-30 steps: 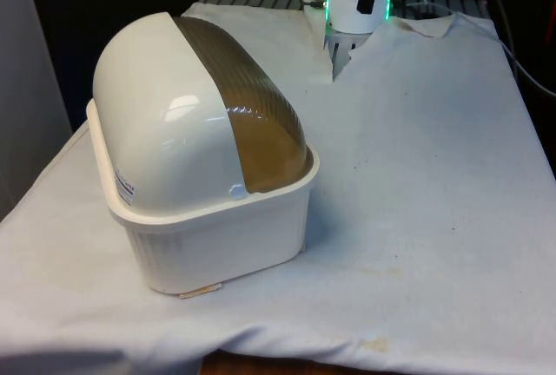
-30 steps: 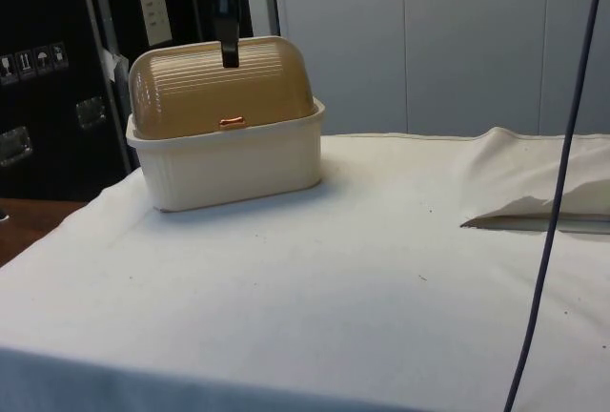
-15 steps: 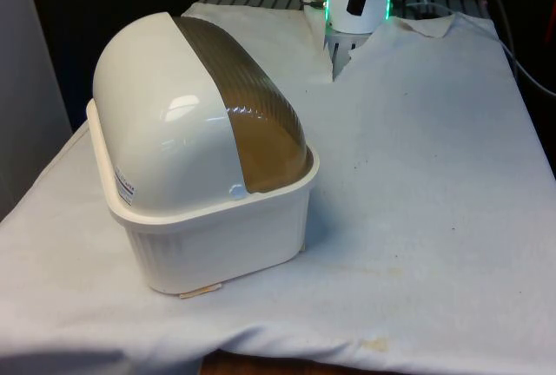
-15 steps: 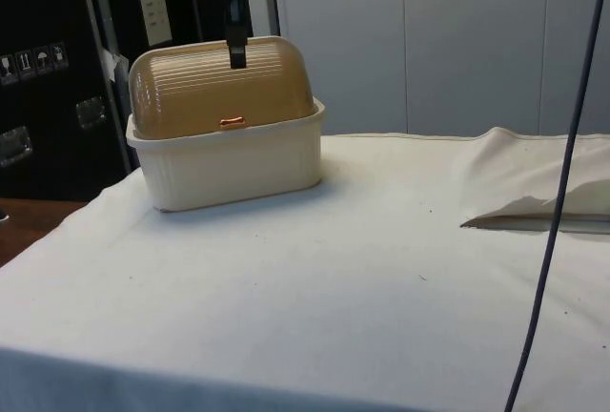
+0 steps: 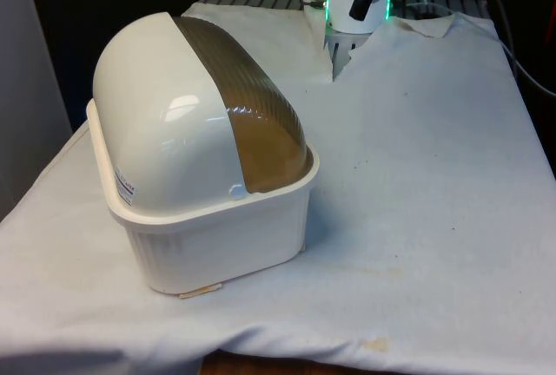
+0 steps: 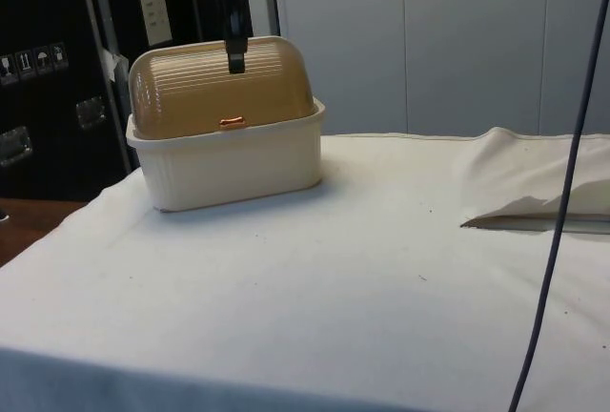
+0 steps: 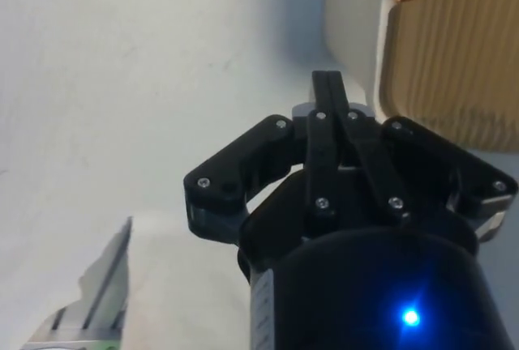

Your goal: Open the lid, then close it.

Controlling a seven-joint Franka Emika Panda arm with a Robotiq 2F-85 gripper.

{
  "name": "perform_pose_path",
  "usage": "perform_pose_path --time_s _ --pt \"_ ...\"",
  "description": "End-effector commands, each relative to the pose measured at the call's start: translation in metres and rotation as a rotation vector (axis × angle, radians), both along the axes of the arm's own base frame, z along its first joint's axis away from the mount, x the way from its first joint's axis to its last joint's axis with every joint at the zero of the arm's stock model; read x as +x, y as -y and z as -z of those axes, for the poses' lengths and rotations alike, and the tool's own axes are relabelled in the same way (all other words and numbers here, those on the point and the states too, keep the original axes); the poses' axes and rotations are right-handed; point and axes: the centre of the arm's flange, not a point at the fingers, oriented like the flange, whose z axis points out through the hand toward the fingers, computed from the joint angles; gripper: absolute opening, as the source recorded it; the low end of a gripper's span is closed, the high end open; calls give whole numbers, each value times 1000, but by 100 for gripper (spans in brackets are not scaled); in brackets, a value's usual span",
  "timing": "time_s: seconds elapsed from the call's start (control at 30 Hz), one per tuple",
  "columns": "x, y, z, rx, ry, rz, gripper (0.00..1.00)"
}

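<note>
Bread box (image 6: 227, 140) at the table's (image 6: 381, 269) far corner, brown lid (image 6: 221, 88) down over it, handle (image 6: 232, 122) low at the rim. Gripper (image 6: 234, 54) (fingers pressed together, empty) at much the same height as a second ago. Probably closing finished, arm withdrawing.

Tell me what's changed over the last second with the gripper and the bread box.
The gripper has drifted a little toward the side view's right in front of the lid, at much the same height. It took hold of nothing and let go of nothing; its fingers are together in the wrist view. The bread box has not moved, its lid is still down and the small orange handle sits where it was.
</note>
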Motion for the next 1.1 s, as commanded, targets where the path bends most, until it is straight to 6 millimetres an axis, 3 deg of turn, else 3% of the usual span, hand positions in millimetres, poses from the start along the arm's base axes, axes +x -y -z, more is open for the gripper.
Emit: perform_pose_path --time_s 0.0,0.53,1.07 --pt "0 -2 1 -13 14 -3 0" --pt "-2 -39 29 -110 44 -32 0" --pt "-1 -44 71 -155 62 -38 0"
